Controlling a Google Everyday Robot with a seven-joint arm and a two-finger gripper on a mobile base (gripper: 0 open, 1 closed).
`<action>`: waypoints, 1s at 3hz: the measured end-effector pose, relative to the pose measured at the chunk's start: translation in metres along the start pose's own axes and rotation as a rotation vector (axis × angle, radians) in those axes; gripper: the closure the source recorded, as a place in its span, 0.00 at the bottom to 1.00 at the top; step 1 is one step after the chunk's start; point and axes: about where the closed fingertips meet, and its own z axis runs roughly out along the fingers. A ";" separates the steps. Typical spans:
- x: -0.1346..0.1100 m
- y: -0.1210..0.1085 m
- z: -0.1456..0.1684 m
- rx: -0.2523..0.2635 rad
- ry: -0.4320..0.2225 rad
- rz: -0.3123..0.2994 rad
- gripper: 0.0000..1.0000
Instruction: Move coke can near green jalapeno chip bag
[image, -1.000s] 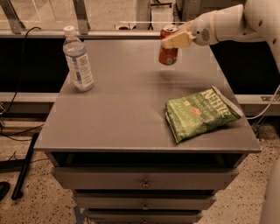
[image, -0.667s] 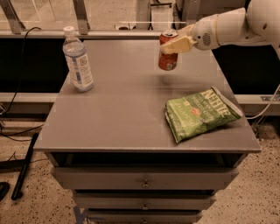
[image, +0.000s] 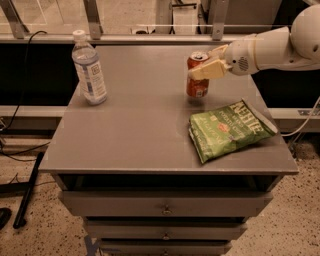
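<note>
Item 1. Gripper (image: 203, 63): cream-coloured two-finger pincer at the end of a white arm (image: 272, 46) that reaches in from the right edge of the desk, over its far right quarter. Fingers clenched on the upper part of the coke can, one finger (image: 206, 71) crossing the near face of the can, the other behind its rim.

Item 2. Coke can (image: 198, 86): red-orange, silver top, upright, held in the gripper. Position: far right quarter of the desk, inward from the right edge. Whether its base rests on the surface or sits just above it cannot be told.

Item 3. Green jalapeno chip bag (image: 229, 131): bright green, crinkled, white lettering, small red mark. Lying flat near the front right corner, just in front of the can and apart from it.

Item 4. Desk (image: 135, 135): grey top, with drawers (image: 165, 204) below the front edge.

Item 5. Water bottle (image: 89, 70): clear plastic, white cap, upright near the far left corner, well apart from the can and bag.

Item 6. Black cables (image: 24, 190): on the floor beyond the left edge.
</note>
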 end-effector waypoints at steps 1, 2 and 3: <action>0.021 0.011 -0.013 -0.002 0.020 0.017 0.81; 0.037 0.018 -0.018 -0.005 0.031 0.029 0.59; 0.048 0.021 -0.029 0.010 0.045 0.035 0.27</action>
